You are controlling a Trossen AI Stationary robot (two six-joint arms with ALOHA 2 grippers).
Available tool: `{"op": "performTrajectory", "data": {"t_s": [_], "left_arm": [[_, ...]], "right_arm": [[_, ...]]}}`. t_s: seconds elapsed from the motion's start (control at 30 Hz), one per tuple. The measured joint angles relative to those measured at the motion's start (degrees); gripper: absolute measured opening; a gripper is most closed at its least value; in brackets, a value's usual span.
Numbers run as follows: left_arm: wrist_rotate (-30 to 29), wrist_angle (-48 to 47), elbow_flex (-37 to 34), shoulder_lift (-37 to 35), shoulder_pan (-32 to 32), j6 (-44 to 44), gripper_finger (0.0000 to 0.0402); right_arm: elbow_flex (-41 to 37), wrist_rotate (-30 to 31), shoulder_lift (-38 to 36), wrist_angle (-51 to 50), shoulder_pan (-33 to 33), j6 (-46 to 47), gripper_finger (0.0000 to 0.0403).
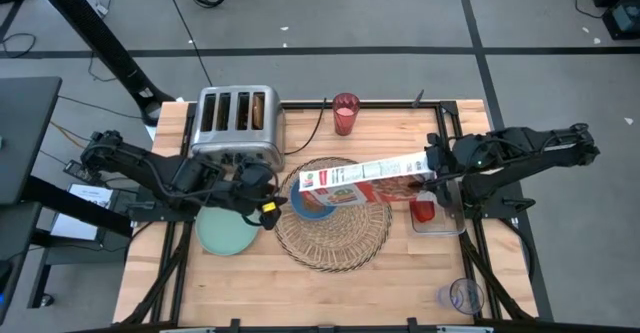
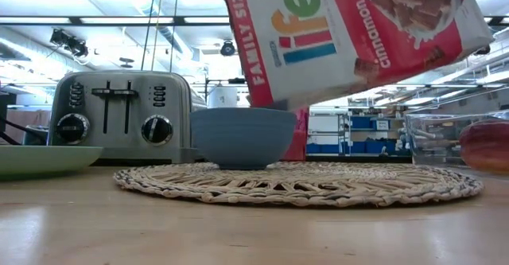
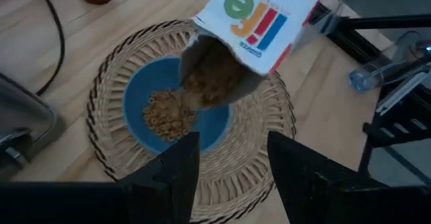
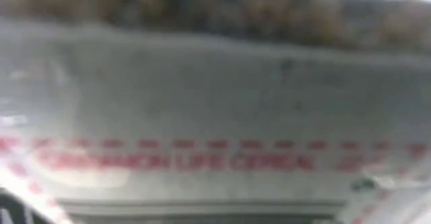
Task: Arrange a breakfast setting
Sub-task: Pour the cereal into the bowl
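Pale green plate (image 1: pixel 226 235) at counter's (image 1: pixel 400 273) left front, just left of wicker placemat (image 1: pixel 335 235). Left gripper (image 1: pixel 268 211) between plate and blue bowl (image 1: pixel 310 203), fingers (image 3: pixel 178 173) partly open, holding nothing. Bowl on placemat, cereal pile (image 3: pixel 165 113) inside. Cinnamon Life cereal box (image 1: pixel 365 178) tilted, mouth over bowl. Right gripper (image 1: pixel 432 165) clamped on box's far end. Red cup (image 1: pixel 345 113) at counter's rear.

High view looks straight down on the whole tabletop (image 1: pixel 400 263). Low view sits at tabletop level, facing the room. Left wrist view peers down past its tool (image 3: pixel 232 167); all three share the bowl (image 1: pixel 312 201). Right wrist view presses against the cereal box (image 4: pixel 215 136).
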Motion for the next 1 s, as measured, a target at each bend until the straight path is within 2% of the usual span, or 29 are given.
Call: {"op": "performTrajectory", "data": {"t_s": [0.57, 1.0], "left_arm": [[-0.02, 0.13, 0.02, 0.00, -0.93, -0.46, 0.0180], [-0.02, 0.70, 0.00, -0.02, -2.20, -0.35, 0.0180]], "right_arm": [[-0.02, 2.77, 0.57, -0.24, -0.04, -0.28, 0.0240], [-0.11, 2.44, -0.24, 0.07, -0.04, 0.21, 0.0240]]}}
